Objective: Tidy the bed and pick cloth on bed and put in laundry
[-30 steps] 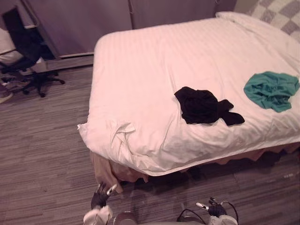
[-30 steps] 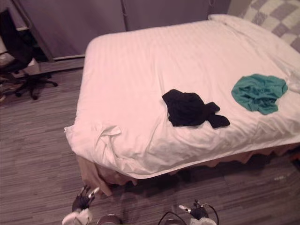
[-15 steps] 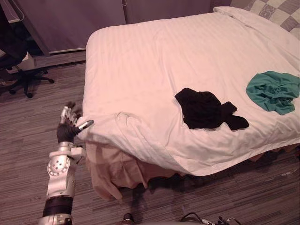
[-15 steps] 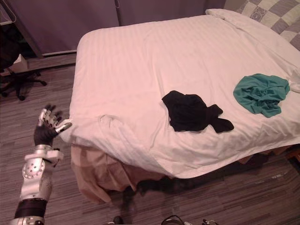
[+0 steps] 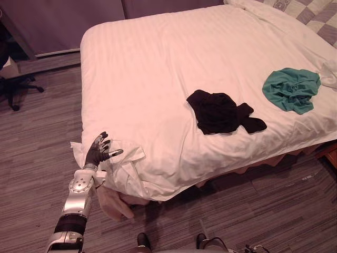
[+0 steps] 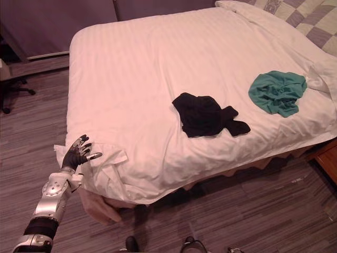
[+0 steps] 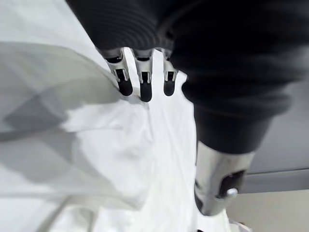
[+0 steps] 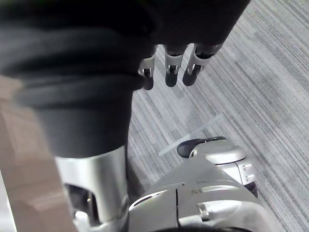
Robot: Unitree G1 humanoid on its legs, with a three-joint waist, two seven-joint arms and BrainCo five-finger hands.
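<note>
Left hand [image 5: 97, 153] is now over the rumpled near-left corner of the white duvet [image 5: 158, 63]; half a second ago it hung just off that corner, and the head camera has shifted too. Its fingers [image 7: 140, 87] are splayed and released, thumb out to the side, gripping nothing. Fingertips sit at the folded fabric; can't tell if they actually touch.

Right hand [image 8: 172, 65] hangs low over the striped floor [image 5: 37, 142], fingers relaxed and empty.

Under the lifted corner, the beige bed skirt [image 5: 113, 203] is exposed and bunched; more of it shows as a strip below the duvet overhang further right.

Black cloth [image 5: 221, 112] lies crumpled on the bed [image 5: 131, 37], near the front edge, about mid-width, well apart from the left hand. Teal cloth [image 5: 292, 88] is bunched further right and a bit further back, not touching the black one. Nothing stands between hand and cloths but flat duvet.

Far right corner: a checkered pillow [image 5: 310, 13], cut off by the frame. Far left: an office chair [image 5: 13, 87] on the floor, mostly cropped. A dark wall panel [image 5: 52, 21] runs behind the bed.
</note>
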